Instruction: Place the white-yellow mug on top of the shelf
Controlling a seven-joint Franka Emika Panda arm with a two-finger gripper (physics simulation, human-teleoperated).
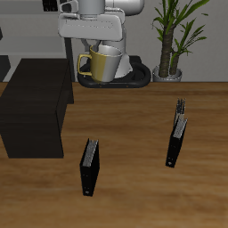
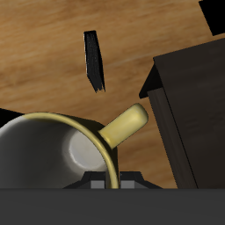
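Observation:
The white-yellow mug (image 1: 107, 66) is off-white with a yellow-gold handle (image 1: 85, 64) and hangs in the air at the back of the table, in front of the robot's base. My gripper (image 1: 101, 46) is shut on the mug's rim from above. The shelf (image 1: 36, 109), a low black cabinet with a flat top, stands beside and below the mug; the handle points toward it. In the wrist view the mug (image 2: 44, 154) shows its yellow rim and pale inside, its handle (image 2: 125, 127) reaches toward the shelf's (image 2: 189, 97) top, and both fingers show at the rim.
Two upright black book-like boxes stand on the wooden table: one (image 1: 89, 166) nearer the front edge, also in the wrist view (image 2: 93, 60), and one (image 1: 178, 138) on the far side from the shelf. A potted plant (image 1: 171, 36) stands at the back.

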